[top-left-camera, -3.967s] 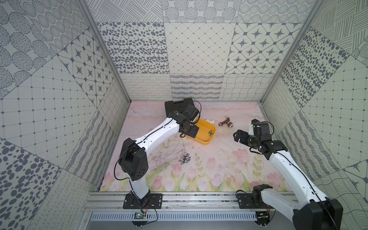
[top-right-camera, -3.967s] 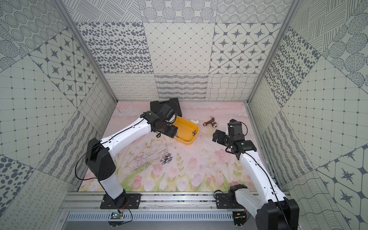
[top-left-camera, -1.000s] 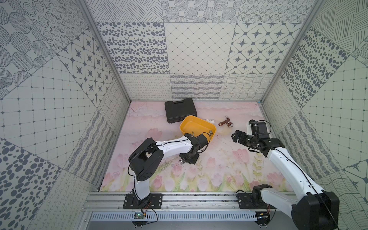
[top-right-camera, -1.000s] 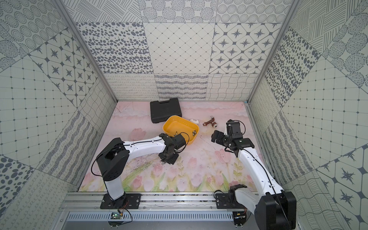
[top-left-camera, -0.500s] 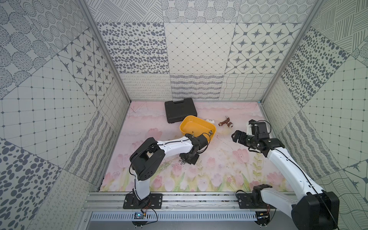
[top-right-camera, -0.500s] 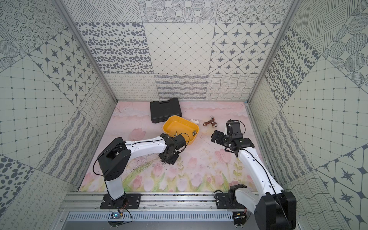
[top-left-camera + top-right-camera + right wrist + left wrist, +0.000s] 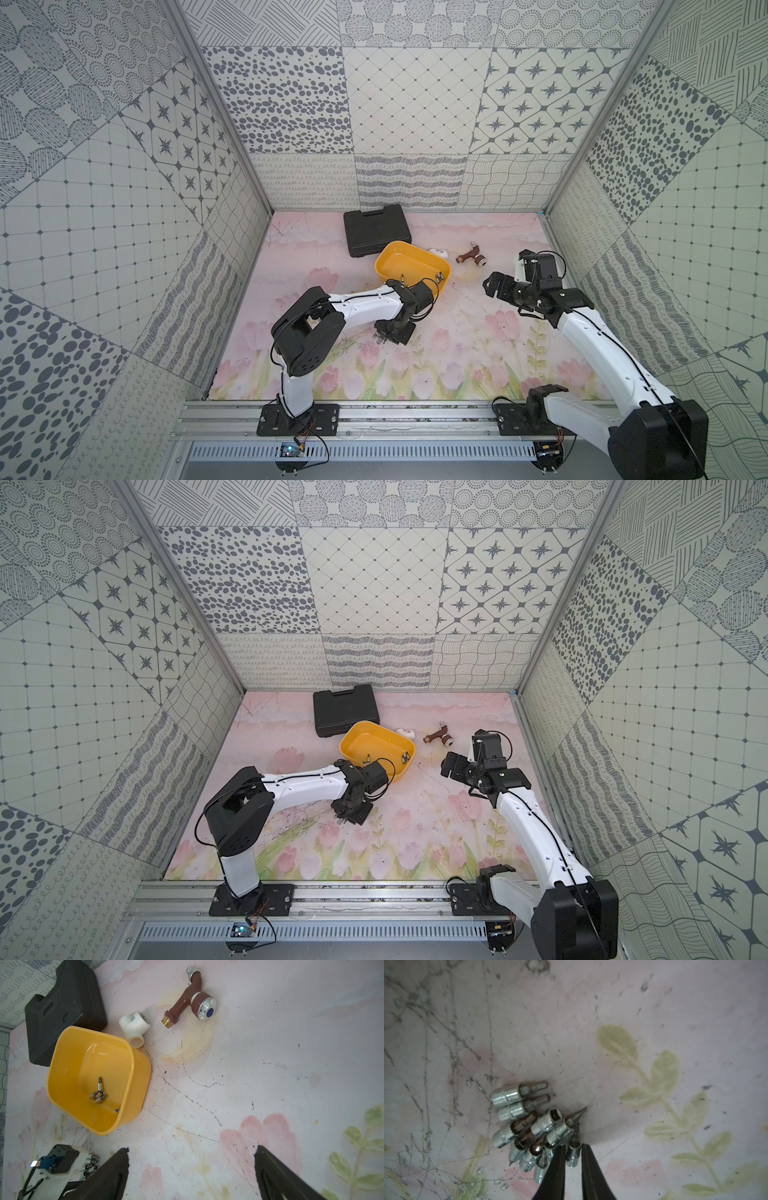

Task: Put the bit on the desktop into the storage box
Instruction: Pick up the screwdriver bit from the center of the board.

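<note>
The front strip of the tabletop lies bare from side wall to side wall. Just beyond it, left of centre, the left gripper points straight down at a pile of bits. Its fingers stand narrow, pinched on one bit at the pile's outer edge, and both the bit and the fingertips are down on the tabletop. The other bits crowd against one finger; on the other finger's side the surface is free.

Further back on the right, the right gripper hangs above bare tabletop, spread wide and holding nothing, with open room all round it.

Beyond the left gripper sits the yellow storage box, a few loose bits on its floor. A white pipe elbow lies just beside its far rim and a brown tap lies a little apart from that. The black case is at the back wall, and the box's far corner is against it or just short of it — I cannot tell which.
</note>
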{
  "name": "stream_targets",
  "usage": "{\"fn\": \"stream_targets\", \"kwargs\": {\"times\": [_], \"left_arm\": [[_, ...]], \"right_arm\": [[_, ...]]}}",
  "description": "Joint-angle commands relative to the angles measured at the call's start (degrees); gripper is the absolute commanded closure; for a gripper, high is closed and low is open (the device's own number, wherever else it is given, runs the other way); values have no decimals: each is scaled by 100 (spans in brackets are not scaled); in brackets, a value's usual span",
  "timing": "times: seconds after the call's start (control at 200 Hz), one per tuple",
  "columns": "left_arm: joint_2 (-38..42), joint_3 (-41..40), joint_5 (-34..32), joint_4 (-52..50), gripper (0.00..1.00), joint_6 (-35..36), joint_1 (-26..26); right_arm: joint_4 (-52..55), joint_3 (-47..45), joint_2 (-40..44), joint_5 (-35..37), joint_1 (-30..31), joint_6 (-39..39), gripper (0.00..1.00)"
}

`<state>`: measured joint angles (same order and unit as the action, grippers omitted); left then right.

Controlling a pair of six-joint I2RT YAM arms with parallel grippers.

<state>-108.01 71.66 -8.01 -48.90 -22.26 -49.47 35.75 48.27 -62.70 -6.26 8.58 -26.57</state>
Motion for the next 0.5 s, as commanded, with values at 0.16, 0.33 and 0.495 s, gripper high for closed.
{"fn": "stream_targets", "kwargs": {"times": [0.16, 0.33, 0.495], "left_arm": [[-21, -33, 124, -77, 81, 43, -54], [-52, -47, 152, -71, 80, 11, -89], [-96, -82, 124, -62, 79, -15, -98]], "right_arm": [[-204, 165, -34, -59, -23, 11, 3], [-206, 158, -29, -49, -21, 20, 3], [-218, 158, -48, -57, -22, 14, 3]]}}
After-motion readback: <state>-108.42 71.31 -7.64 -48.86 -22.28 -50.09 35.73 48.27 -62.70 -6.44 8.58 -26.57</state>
